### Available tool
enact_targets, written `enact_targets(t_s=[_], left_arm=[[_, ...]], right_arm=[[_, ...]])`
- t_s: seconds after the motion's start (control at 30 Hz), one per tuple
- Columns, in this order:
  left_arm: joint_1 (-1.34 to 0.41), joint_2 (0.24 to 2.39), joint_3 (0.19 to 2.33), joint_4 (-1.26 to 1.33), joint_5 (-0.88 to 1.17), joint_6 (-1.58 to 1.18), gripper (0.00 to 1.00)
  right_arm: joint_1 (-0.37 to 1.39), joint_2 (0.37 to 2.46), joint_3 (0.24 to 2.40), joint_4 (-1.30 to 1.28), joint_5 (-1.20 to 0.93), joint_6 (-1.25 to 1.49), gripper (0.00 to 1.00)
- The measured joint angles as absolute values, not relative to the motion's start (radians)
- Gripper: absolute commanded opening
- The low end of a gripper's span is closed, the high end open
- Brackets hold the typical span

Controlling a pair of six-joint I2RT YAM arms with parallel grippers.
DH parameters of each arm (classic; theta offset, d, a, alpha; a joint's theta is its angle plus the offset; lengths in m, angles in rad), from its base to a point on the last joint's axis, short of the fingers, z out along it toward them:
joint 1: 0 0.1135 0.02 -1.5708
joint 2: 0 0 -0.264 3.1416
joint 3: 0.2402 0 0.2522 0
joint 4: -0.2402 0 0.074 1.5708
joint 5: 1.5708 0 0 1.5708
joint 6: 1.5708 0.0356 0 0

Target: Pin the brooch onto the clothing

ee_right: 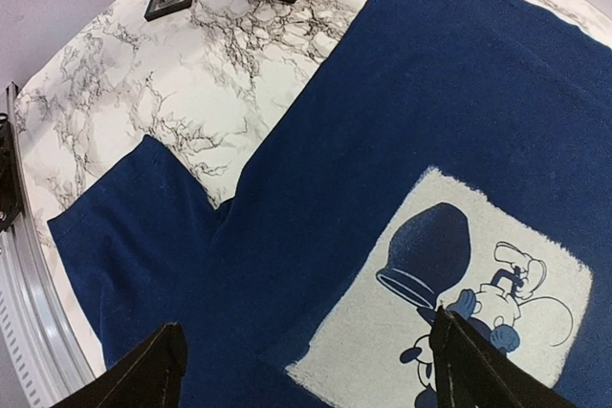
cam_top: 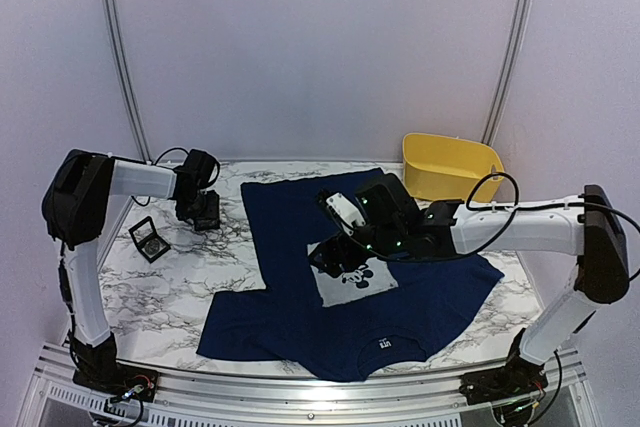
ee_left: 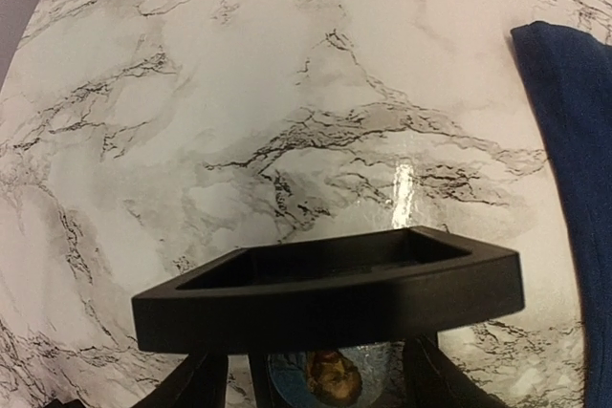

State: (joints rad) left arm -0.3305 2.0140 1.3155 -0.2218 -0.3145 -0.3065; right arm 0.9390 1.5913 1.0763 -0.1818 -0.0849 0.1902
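Marble table [cam_top: 190, 287] under pale walls, and straight to the fingers: the right gripper [ee_right: 304, 332] hangs with its fingers [ee_right: 158, 370] spread wide and nothing between them. Below it is just navy T-shirt [ee_right: 402, 93], with the left edge of the grey mouse print [ee_right: 478, 293] under the right-hand tip. Over on the far left, the left gripper [cam_top: 203, 209] is down at the table, its fingers [ee_left: 206, 387] reaching up behind the near wall of a black box [ee_left: 325, 298]. The tips are hidden, so whether they're clamped on anything I can't tell. Peeping out between them, under that wall, is a blue-and-gold oval, by the look of it the brooch [ee_left: 325, 376]. Beside that gripper a second small black case [cam_top: 150, 239] lies open on the marble, and a yellow bin [cam_top: 450, 165] sits at the back right. The shirt is spread flat mid-table, neck label [cam_top: 385, 343] toward the arms, well apart from the brooch. So, my read: pinning not begun, and the step is getting the brooch in hand and across. To do it well, the left wants a firm hold on the brooch body with the pin side free. Then comes a lift clear of the box wall and a carry to plain navy beside the print. The right, overhead, could press or pinch the cloth so it doesn't drag when the pin goes in.
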Motion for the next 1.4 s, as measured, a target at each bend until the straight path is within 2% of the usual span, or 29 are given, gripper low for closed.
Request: enact_targets(t_s=[0.33,0.73,1.0,1.4], left_arm=[[-0.321,2.040,1.315,-0.221,-0.278,-0.307,0.63],[-0.321,2.042,1.315,-0.214,-0.266,-0.302,0.41],[-0.321,2.040,1.308,-0.207,-0.271,-0.294,0.37],[-0.321,1.958,1.252,-0.210,-0.270,-0.289,0.37]], right_arm=[[0.939,1.592,1.076,-0.191,-0.084,0.186,0.83],[0.939,1.623,1.081,-0.200,-0.086,0.186,0.83],[0.938,1.625,1.087,-0.205,-0.088,0.182,0.83],[0.938,1.631,1.099,-0.220,-0.095,0.182,0.83]])
